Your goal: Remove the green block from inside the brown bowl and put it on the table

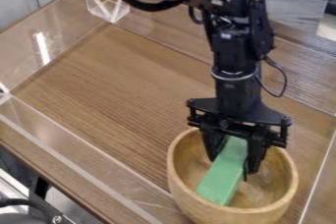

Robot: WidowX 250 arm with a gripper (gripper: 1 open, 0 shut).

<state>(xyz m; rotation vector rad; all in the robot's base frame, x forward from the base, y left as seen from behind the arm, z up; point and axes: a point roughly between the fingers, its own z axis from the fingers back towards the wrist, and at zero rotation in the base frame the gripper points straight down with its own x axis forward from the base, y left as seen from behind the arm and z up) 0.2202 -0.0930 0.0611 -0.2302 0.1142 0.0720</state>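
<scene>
The brown bowl [186, 171], a wide light wooden one, sits at the lower right of the table [118, 90]. Inside it the bright green block [222, 179] leans with its upper end between my fingers. My gripper [235, 155] comes straight down into the bowl from the black arm and is shut on the block's top end. The block's lower end rests near the bowl's front inner wall.
Low clear acrylic walls [59, 135] edge the tabletop on the left and front. A small clear bracket stands at the far back left. The black arm [237, 31] rises above the bowl.
</scene>
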